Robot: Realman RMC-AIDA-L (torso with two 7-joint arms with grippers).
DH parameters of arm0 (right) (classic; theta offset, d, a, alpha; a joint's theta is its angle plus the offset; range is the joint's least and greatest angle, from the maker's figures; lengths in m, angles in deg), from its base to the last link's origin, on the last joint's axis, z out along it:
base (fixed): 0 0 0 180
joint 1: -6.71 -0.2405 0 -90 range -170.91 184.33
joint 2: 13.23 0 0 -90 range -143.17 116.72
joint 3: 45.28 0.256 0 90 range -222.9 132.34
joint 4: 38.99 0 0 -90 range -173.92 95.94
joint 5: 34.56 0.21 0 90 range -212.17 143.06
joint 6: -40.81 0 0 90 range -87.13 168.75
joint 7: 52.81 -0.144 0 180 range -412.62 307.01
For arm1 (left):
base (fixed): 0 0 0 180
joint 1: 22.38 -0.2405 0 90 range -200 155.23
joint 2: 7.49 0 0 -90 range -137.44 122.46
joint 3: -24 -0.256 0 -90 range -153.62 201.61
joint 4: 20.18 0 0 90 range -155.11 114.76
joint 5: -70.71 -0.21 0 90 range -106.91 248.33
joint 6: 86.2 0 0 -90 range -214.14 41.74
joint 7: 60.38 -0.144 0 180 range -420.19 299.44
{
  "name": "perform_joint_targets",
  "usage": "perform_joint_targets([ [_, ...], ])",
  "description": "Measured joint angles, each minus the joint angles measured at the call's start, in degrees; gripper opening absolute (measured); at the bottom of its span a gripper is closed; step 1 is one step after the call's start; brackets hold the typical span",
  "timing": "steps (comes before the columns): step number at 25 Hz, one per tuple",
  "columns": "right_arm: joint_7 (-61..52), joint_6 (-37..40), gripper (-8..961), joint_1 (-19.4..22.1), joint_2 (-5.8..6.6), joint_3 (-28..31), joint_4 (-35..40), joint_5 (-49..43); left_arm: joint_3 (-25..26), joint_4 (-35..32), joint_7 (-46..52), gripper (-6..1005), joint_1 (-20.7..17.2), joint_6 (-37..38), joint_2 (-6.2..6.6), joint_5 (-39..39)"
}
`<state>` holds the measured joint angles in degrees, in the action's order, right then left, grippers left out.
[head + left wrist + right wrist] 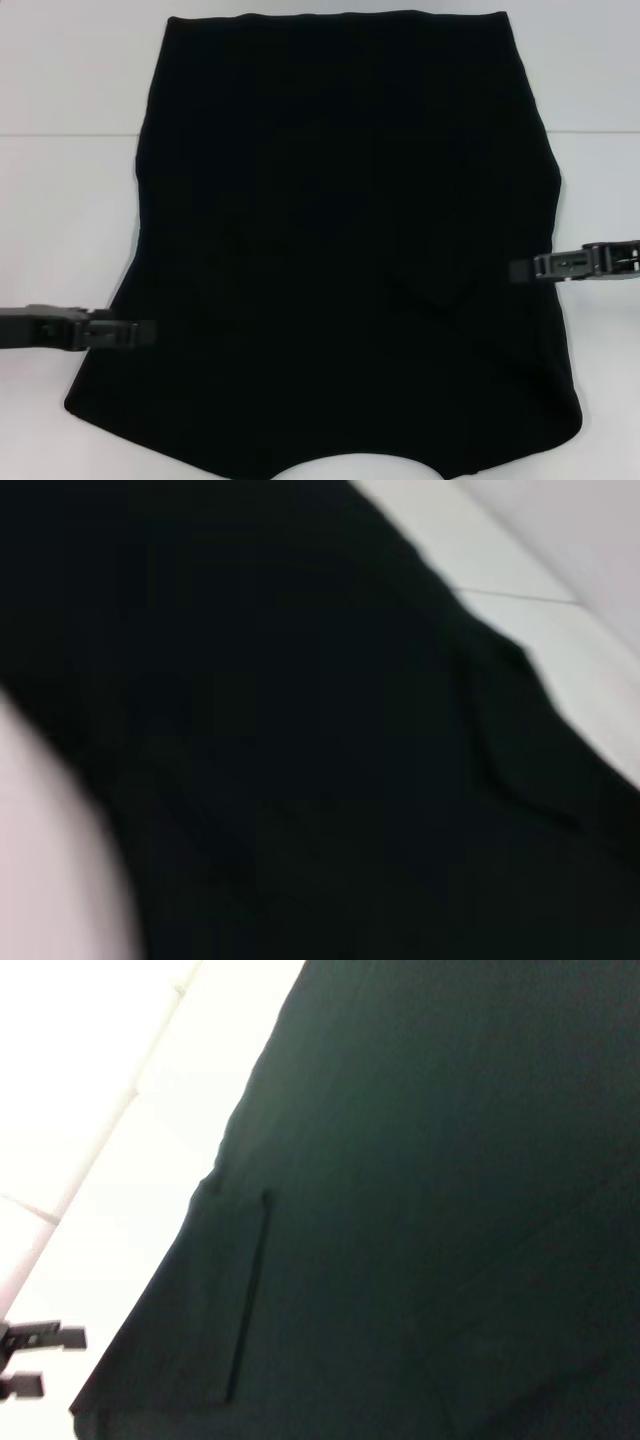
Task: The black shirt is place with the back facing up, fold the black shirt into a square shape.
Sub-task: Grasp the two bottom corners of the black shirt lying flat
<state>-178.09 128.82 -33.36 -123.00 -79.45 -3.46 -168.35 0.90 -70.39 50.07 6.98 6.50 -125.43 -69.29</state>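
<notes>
The black shirt [350, 250] lies flat on the white table [60, 220], plain side up, with its sleeves folded in over the body. It fills most of the left wrist view [280, 730] and the right wrist view [430, 1190]. My left gripper [140, 332] lies low at the shirt's left edge, near the front. The right wrist view shows this gripper [45, 1360] beside the cloth, open, with nothing between its fingers. My right gripper [518, 268] reaches in from the right, its tip at the shirt's right edge.
A seam line [70, 135] crosses the table behind the shirt's middle. White table surface shows on both sides of the shirt.
</notes>
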Motion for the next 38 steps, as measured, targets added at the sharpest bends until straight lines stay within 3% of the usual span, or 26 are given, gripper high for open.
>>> perform_joint_targets([
  [11,5.44,0.29,909,-2.74,-1.02,-2.63,-1.29,0.06,2.37,-2.04,4.94,933,-0.28,-0.66,0.49,-9.79],
  [22,8.08,0.36,910,-5.12,-1.96,-5.03,-1.30,0.25,0.93,-2.08,4.83,934,0.20,-0.39,0.52,-12.32],
  [38,8.13,-0.64,909,-5.89,-2.07,-4.50,-0.96,0.31,-1.94,-1.72,4.33,933,1.54,2.59,0.38,-13.78],
])
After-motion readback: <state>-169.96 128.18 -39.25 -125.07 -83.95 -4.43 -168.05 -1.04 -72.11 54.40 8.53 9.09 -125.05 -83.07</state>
